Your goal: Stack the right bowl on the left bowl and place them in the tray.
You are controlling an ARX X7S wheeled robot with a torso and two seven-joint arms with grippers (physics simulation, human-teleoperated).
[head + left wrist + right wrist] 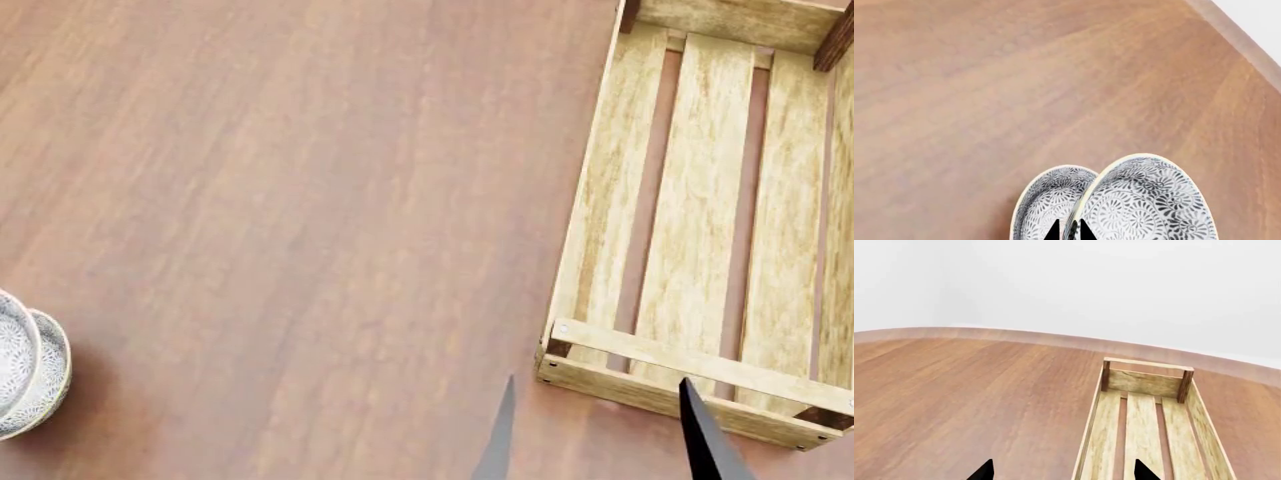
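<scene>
The two bowls [27, 365] partly overlap at the left edge of the head view, well apart from the tray [707, 215], so stacking looks still in progress and the carry to the tray is yet to come. In the left wrist view the left pincer [1069, 231] has its two dark tips close together astride the raised rim of the upper bowl [1147, 200], pinching it, while the lower bowl [1051, 200] peeks out beside it. The upper bowl looks tilted against the lower one, not seated flat.

The right pincer [601, 430] is spread wide and holds nothing, its tips hovering over the tabletop [294, 200] just before the tray's near end rail.

The tray lies empty toward the right edge of the tabletop, its long axis and slats running away from the robot and leaning slightly rightward at the far end.

Once the bowls are nested, I judge, the stack must be lifted without the upper bowl sliding off, carried rightward across the bare tabletop, over the tray's low side, and lowered onto the slats.
</scene>
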